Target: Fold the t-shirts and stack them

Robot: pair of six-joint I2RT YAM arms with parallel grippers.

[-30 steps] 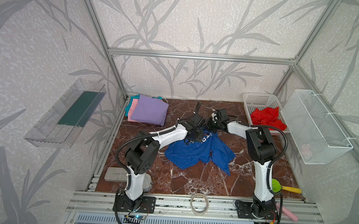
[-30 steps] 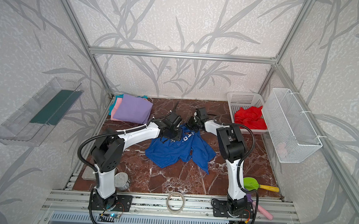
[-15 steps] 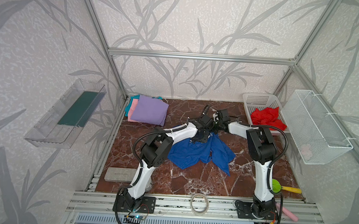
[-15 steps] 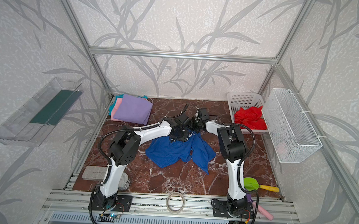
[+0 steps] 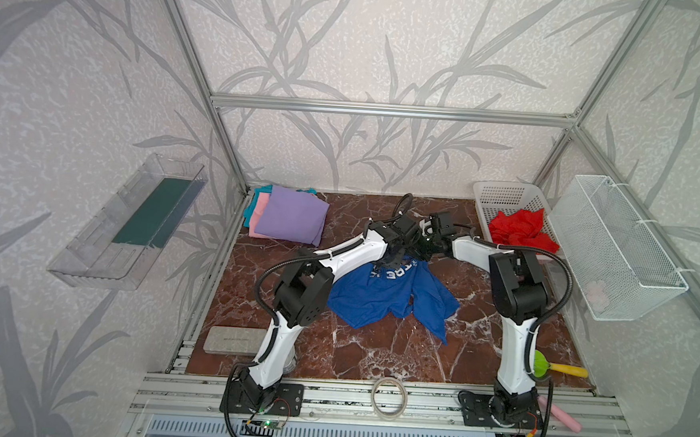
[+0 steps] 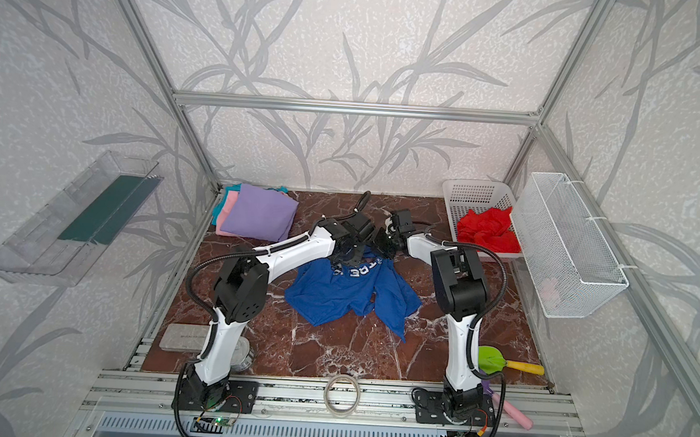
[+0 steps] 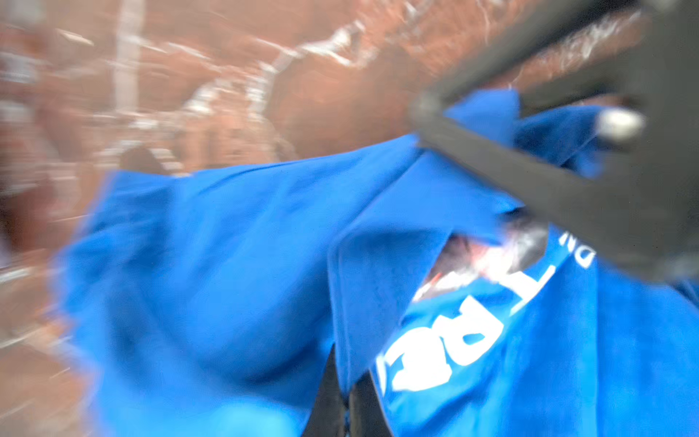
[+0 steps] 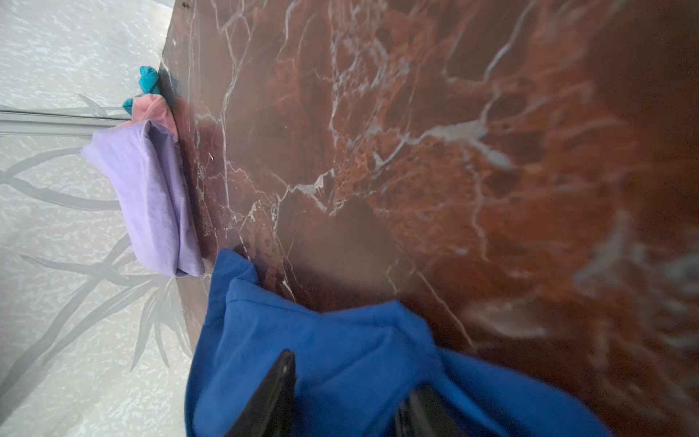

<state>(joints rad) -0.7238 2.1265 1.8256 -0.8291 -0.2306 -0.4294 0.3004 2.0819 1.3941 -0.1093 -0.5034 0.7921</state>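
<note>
Red-brown marble tabletop point(image 5: 373, 354), wallpapered cell. The blue t-shirt point(image 5: 389, 297) is lying crumpled at table centre, its collar end rising toward 12 o'clock. The left gripper point(image 7: 345, 405) is pinching a fold of it, jaws fully closed. The right gripper point(image 8: 350, 378) is standing part open, cloth draping between its fingers. Risk: the single pinch slipping, or cloth snagging on the open jaws and bunching. White chest lettering is showing "TRE", the rest partly hidden. The lavender t-shirt point(image 5: 292, 220) is topping the stack at 10 o'clock, and the red t-shirt point(image 5: 520, 234) is sitting in the white basket point(image 5: 504, 193) at 2 o'clock.
</note>
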